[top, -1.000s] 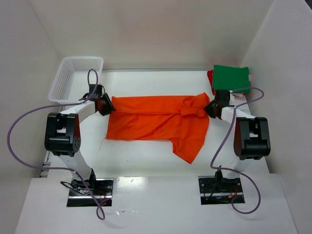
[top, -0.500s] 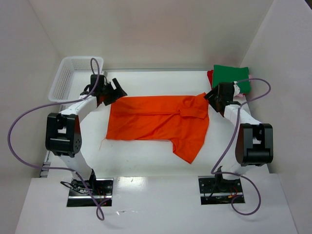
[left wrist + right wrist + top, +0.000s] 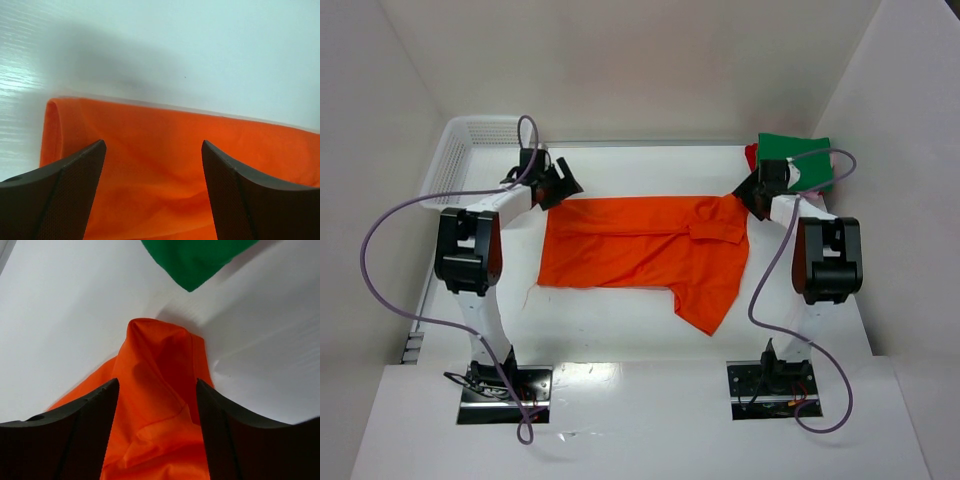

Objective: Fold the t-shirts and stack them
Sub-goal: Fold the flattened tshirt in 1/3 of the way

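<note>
1. The orange t-shirt (image 3: 640, 245) lies spread across the middle of the white table (image 3: 620, 325). Its far edge runs straight, and 1 sleeve points toward the near right.
2. The left gripper (image 3: 563, 188) is at the shirt's far left corner. Its jaws are apart and clamp nothing, with the cloth's edge seen between them and white table beyond it.
3. The right gripper (image 3: 750, 197) is at the far right corner. Its jaws are apart over a bunched peak of orange cloth and grip nothing.
4. Between the shirt's near edge and the arm bases there is a broad strip of table.
5. A white mesh basket (image 3: 460, 130) stands in the far left corner, behind the left arm.
6. A folded green t-shirt (image 3: 795, 158) lies on a red one (image 3: 751, 157) in the far right corner. The pile is just behind the right gripper and apart from the orange cloth.
7. Walls close in the table on the left, far and right sides.
</note>
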`<state>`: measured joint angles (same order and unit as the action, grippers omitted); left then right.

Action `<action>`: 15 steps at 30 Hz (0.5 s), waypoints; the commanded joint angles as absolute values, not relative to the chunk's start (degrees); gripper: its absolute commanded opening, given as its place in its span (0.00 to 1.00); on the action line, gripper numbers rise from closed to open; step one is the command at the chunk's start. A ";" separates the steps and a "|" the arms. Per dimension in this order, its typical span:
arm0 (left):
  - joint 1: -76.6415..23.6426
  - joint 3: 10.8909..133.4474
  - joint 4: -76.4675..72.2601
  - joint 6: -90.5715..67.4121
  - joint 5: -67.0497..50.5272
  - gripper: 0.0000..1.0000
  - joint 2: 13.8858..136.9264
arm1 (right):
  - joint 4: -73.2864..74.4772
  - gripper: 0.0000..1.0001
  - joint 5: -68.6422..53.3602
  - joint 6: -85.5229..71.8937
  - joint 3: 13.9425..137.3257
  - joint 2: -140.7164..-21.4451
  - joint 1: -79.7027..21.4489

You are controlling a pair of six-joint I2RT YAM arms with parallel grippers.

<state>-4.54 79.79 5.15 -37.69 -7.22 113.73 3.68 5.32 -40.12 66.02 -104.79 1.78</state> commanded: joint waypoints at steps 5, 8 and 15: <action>-2.64 82.79 4.39 -37.62 -3.52 0.82 116.10 | 2.81 0.60 5.80 -38.06 71.98 -108.62 2.20; -1.93 83.94 4.39 -38.14 -3.52 0.79 118.12 | 3.34 0.54 5.80 -38.06 74.35 -110.56 2.20; -1.93 86.48 5.00 -38.14 -3.52 0.69 120.94 | 4.39 0.46 4.22 -37.53 77.07 -114.60 2.20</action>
